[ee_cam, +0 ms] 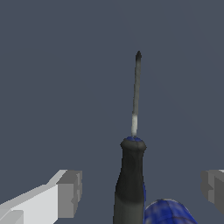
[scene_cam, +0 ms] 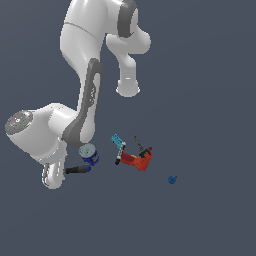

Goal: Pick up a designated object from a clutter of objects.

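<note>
Gripper point(ee_cam: 141, 188) wide open, nothing held; grey pads point(ee_cam: 70, 192) well apart either side of screwdriver point(ee_cam: 130, 183). Wrist view: black handle runs between fingers w/o touching, thin shaft extends away along floor. Blue can point(ee_cam: 168, 213) just beside handle. Ext view: screwdriver point(scene_cam: 77, 170) lies on floor under arm, next to can point(scene_cam: 89, 154), gripper itself visible at arm's lower end. Red drill point(scene_cam: 140, 159) and teal piece point(scene_cam: 118, 142) near centre; small blue knob point(scene_cam: 172, 179) well apart, toward ext view's right
</note>
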Robot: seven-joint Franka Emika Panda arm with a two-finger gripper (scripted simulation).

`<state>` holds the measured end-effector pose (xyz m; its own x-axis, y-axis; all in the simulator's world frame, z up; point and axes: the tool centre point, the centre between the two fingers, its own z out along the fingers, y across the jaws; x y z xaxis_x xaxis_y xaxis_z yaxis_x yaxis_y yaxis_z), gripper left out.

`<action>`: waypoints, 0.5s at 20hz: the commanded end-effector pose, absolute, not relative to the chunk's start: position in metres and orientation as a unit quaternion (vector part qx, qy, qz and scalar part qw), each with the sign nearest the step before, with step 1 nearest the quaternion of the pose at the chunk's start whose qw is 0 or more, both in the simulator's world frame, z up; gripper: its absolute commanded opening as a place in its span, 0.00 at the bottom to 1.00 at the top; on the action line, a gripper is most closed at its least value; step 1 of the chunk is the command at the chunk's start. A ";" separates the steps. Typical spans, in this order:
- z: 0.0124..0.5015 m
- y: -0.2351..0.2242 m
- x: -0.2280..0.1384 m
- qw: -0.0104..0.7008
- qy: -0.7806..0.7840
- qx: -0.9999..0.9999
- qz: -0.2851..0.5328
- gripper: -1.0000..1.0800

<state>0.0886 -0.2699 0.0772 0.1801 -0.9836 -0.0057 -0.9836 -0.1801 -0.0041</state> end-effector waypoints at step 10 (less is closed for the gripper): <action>0.061 -0.279 0.086 0.000 0.656 -0.755 0.001 0.96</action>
